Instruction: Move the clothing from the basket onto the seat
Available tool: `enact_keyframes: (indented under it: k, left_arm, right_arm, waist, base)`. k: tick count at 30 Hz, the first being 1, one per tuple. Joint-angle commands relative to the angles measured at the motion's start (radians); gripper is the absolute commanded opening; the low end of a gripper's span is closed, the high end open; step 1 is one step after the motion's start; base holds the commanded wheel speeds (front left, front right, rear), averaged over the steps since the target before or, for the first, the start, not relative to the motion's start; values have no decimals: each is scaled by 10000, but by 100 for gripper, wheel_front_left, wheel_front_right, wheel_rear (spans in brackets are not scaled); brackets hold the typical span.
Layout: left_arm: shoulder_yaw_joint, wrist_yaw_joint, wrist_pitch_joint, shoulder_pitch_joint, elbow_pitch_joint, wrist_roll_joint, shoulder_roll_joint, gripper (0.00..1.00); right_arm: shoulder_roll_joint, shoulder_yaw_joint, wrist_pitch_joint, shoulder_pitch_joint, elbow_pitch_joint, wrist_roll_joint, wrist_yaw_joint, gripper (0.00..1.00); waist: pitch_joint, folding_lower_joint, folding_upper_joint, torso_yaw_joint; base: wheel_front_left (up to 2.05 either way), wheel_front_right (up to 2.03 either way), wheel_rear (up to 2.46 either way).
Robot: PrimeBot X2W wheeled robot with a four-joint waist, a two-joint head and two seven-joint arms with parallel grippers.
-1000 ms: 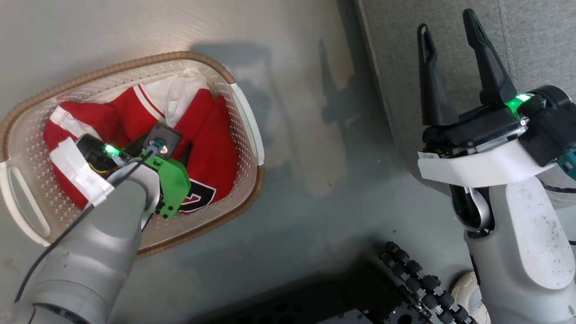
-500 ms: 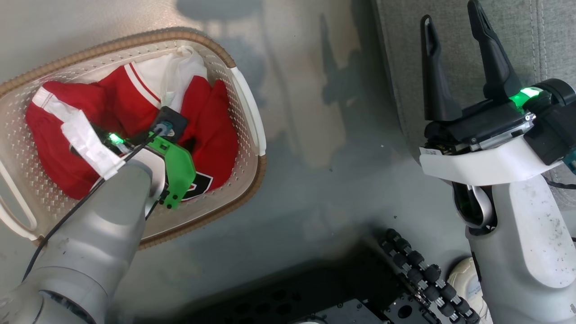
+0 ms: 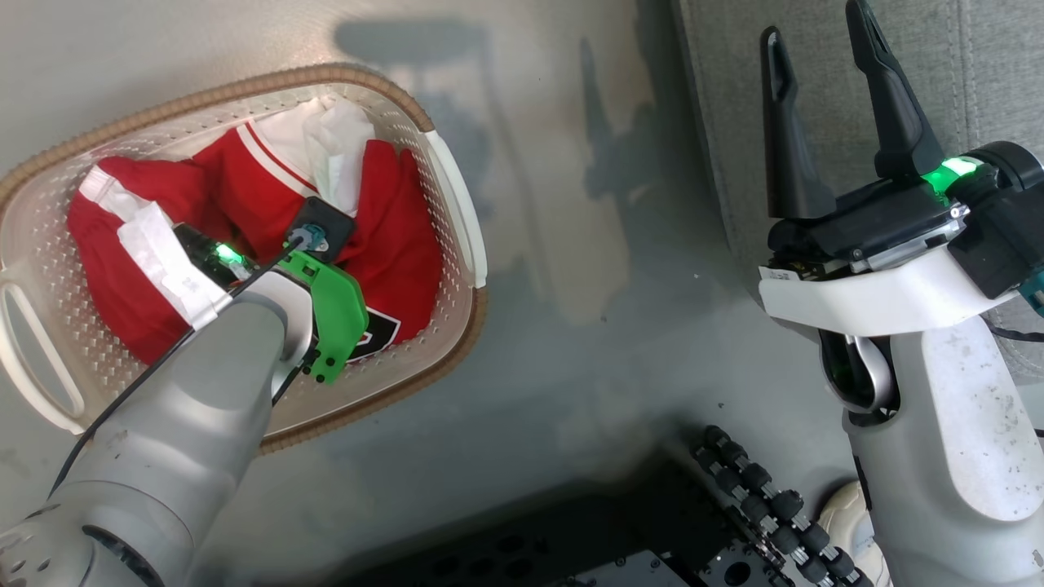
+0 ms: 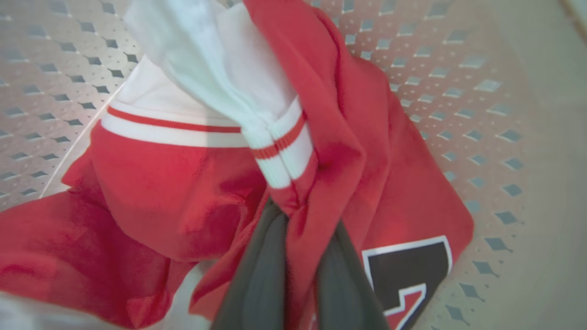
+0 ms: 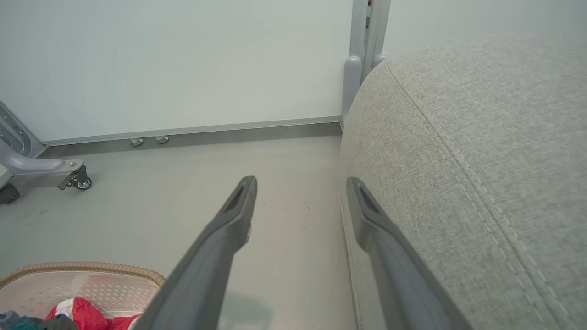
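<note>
Bright, even light fills all three views, laying soft grey shadows and a dull sheen on the floor (image 3: pixel 563 342) in the head view, while the left wrist view is smeared, the clothing (image 4: pixel 174 192) out of focus, and the right wrist view stays crisp on the weave of the seat (image 5: pixel 481 160).

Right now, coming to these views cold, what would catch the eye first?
The bright red clothing heaped in the cream basket, at the left of the head view, stands out most, with the left hand pinched shut on a fold of it. At the right, the right hand hangs open and empty by the big grey seat.
</note>
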Motion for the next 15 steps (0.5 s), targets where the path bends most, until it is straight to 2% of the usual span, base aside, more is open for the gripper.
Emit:
enact_keyframes:
  k: [1,15]
  left_arm:
    - [-118,5,-163,-171,-63,-145,70,0]
    - [-1082,5,-1535,193,-518,-1220,-247,0]
  right_arm:
    - [-17,-10,-27,-17,42,25,0,100]
    - [-20,6,-27,477,473,40,0,100]
  waist:
    - [-248,-1,74,27]
    - [-1967,-1,74,389]
  base:
    - [0,0,0]
    - [0,0,0]
